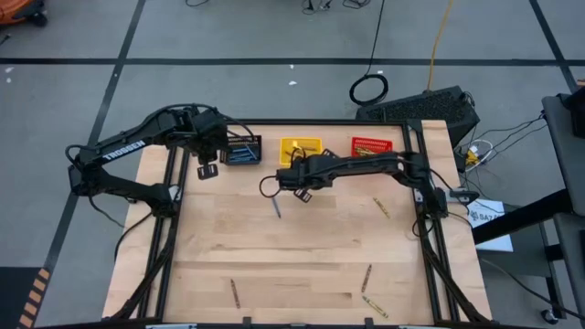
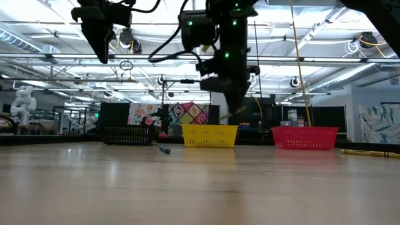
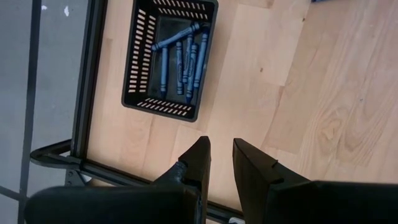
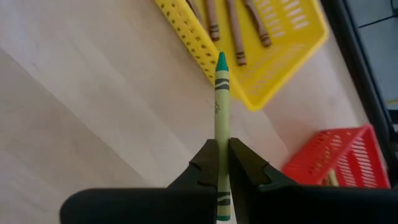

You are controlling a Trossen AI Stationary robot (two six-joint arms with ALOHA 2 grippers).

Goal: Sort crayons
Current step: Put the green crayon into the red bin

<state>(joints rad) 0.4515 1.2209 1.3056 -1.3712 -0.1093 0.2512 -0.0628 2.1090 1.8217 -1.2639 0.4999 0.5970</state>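
I have the right gripper [image 4: 222,163] pinched tight on a thin yellow-green crayon with a green tip [image 4: 221,118], which sticks straight out past the fingers. In the high view this gripper [image 1: 300,187] hangs over the far middle of the pale wooden table [image 1: 311,265], just in front of the yellow plastic slotted bin [image 1: 301,148]. From table height the held crayon shows as a short slanted stick above that bin's rim. Brown crayons [image 4: 235,25] lie inside the yellow bin.

My left gripper [image 3: 221,163] holds nothing; its two dark fingers stand a narrow gap apart. It sits over the far left of the table, beside the black plastic slotted bin [image 3: 140,62], where several blue crayons [image 3: 184,59] lie roughly side by side, one crossing them.

The red plastic slotted bin [image 1: 371,146] stands far right, in line with the other two.

Loose crayons remain on the wood: a blue one [image 1: 277,209] near the table's middle, just nearer to me than the right gripper, a yellowish one [image 1: 380,207] to the right, and three more along the near edge [image 1: 233,292] [image 1: 366,278] [image 1: 374,307].
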